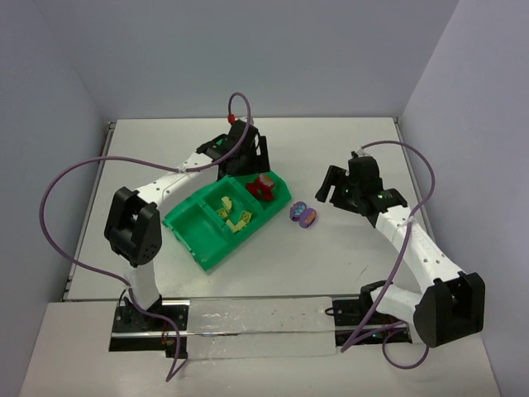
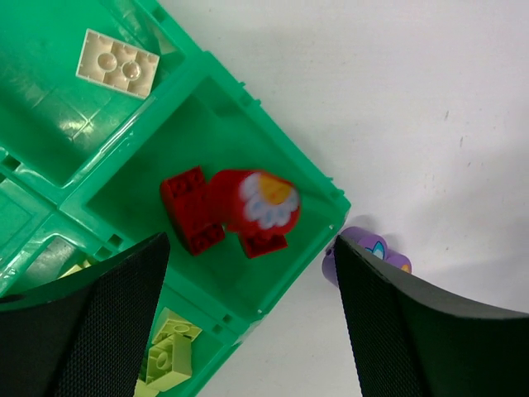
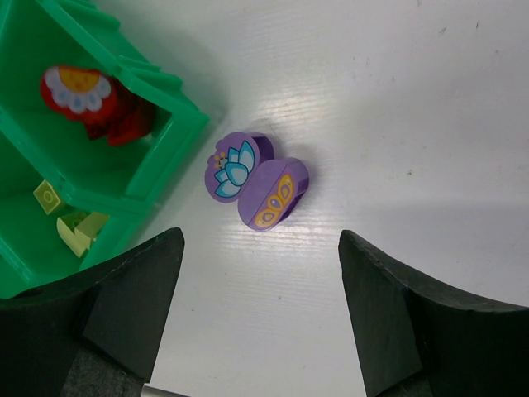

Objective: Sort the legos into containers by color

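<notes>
Robotics lab bench, white table point(image 1: 273, 265), bare pale enclosure walls point(image 1: 248, 58), two bolted arms point(image 1: 169, 186)

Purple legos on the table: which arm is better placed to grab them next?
Right. The open right gripper has the purple legos centred between its fingers; the left gripper hangs over the red legos inside the tray.

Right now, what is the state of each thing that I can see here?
Left gripper, open, empty, above the red legos.
Right gripper, open, empty, above the purple legos.
Red legos, in a corner compartment of the tray.
Yellow-green legos, in the next compartment.
Purple legos, on the table beside the tray, unsorted.
Tray, flat on the table.
</notes>
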`<move>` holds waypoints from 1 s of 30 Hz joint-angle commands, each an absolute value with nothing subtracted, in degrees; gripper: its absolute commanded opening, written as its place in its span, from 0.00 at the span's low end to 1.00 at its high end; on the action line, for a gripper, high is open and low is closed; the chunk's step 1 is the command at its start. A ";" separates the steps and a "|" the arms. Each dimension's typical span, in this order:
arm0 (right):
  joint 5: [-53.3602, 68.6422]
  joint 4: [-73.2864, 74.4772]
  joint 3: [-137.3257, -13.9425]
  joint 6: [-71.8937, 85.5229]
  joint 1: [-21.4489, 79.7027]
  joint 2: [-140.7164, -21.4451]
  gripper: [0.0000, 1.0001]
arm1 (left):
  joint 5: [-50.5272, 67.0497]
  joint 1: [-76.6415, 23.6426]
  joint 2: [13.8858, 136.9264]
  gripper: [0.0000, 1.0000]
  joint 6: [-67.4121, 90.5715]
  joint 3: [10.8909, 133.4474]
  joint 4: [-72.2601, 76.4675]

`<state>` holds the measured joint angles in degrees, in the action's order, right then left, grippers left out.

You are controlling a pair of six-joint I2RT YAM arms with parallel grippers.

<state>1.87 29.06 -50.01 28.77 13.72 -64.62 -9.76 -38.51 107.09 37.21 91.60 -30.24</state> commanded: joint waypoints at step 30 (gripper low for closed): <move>-1.14 13.92 -53.76 24.54 21.80 -92.07 0.86 | -10.03 -39.90 79.69 0.87 33.77 81.61 -28.95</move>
